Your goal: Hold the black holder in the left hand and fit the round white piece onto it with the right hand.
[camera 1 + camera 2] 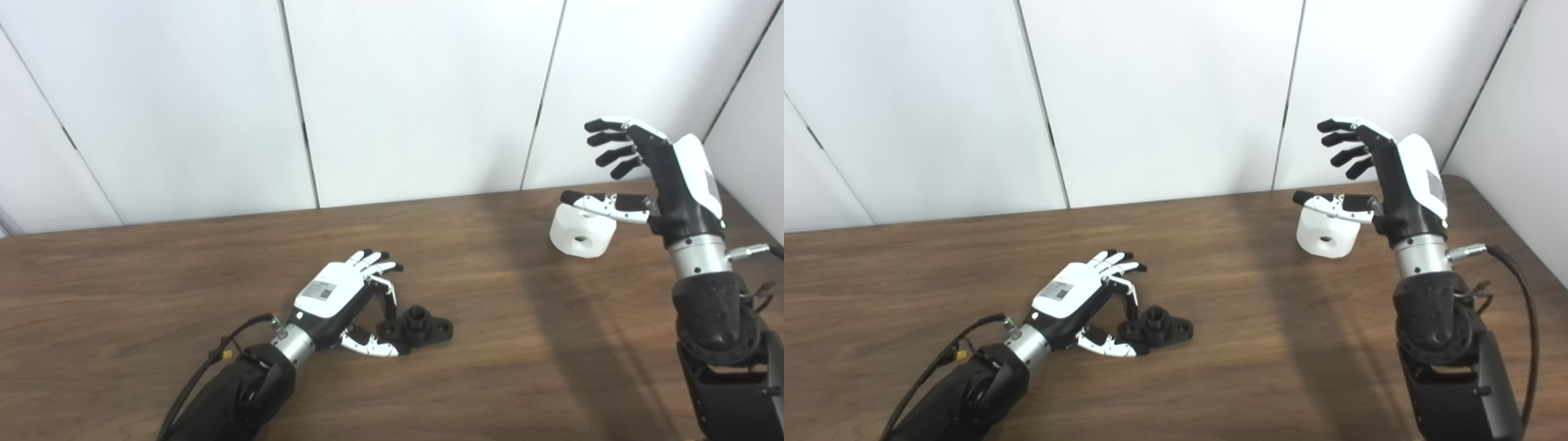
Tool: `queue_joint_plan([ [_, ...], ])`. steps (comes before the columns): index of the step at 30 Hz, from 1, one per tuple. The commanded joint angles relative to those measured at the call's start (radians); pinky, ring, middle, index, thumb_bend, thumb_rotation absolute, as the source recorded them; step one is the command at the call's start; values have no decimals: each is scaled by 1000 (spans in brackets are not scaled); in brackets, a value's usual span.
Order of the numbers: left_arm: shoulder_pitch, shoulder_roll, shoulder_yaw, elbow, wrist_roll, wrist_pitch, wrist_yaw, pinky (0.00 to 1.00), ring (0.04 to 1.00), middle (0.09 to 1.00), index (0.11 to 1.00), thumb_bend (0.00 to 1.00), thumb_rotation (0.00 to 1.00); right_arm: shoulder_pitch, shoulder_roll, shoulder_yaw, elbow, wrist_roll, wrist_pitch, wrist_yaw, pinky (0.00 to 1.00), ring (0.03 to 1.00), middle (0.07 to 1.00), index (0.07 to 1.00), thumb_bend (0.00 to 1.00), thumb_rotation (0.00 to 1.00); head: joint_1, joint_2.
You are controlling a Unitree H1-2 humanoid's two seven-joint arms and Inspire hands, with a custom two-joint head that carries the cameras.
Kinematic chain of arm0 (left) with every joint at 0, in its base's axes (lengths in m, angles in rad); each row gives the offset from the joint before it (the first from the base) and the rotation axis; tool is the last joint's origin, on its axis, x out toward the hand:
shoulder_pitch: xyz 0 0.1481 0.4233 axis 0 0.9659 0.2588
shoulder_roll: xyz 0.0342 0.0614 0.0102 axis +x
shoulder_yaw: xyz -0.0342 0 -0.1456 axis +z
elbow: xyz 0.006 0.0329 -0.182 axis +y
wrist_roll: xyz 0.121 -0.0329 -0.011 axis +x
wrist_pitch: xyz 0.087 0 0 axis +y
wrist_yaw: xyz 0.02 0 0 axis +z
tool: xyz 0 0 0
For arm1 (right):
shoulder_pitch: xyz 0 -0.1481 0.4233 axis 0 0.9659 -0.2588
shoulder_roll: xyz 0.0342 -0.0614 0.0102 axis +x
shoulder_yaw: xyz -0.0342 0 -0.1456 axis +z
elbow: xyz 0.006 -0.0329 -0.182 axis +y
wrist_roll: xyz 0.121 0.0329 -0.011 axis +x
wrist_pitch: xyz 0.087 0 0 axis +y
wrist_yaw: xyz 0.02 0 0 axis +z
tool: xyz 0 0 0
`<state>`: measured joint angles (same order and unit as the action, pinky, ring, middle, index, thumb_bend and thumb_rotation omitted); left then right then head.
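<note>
table (490,343) bare between black holder (418,325) and round white piece (582,231) | wall panels (422,92) close behind

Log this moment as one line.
left hand: thumb and index finger closed on black holder on table | right hand: open above round white piece | fit: not started

Wooden desk against a white panelled wall

The desk (465,367) has a dark brown wood-grain top that runs across the whole width of both views, its far edge meeting the wall. The wall (422,98) behind it is made of plain white panels divided by thin dark seams, which lean outward to left and right. On the right a side panel (1519,122) closes off the corner.
</note>
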<state>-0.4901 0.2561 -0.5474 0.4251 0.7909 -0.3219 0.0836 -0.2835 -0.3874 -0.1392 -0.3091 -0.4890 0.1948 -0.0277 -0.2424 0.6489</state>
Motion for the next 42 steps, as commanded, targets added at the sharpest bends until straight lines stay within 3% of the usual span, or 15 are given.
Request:
queue_joint_plan([
  [1,5,2,-26,21,26,9,-50,1000,954,859,489,610,106,-31,-19,-14,-44,-3,-3,-4,449,570,671,706,589,169,1,0],
  [4,6,6,-28,18,24,13,-56,1000,942,842,482,533,73,-33,-20,-15,-36,-3,-17,-12,452,568,669,706,589,160,0,1],
  [19,9,17,-33,5,28,22,-75,977,923,839,481,525,67,-34,-27,-19,-33,1,-21,-10,449,567,672,706,585,177,-2,1],
  [26,10,32,-27,8,0,-1,-87,979,918,840,482,525,64,-40,-25,-21,-28,1,-7,-9,452,571,671,708,600,170,-104,-24],
  [32,14,54,-25,10,1,-14,-76,930,902,831,483,525,62,-54,-107,28,-48,-83,118,128,528,664,765,779,611,345,-222,-67],
  [38,14,63,-19,24,-21,-46,-75,918,898,829,482,525,61,-78,-216,90,-55,-145,240,299,623,792,859,828,742,339,-264,-98],
  [42,14,64,-21,38,-15,-58,-58,893,885,821,482,525,60,-90,-270,113,-27,-164,251,349,611,815,877,834,828,290,-284,-117],
])
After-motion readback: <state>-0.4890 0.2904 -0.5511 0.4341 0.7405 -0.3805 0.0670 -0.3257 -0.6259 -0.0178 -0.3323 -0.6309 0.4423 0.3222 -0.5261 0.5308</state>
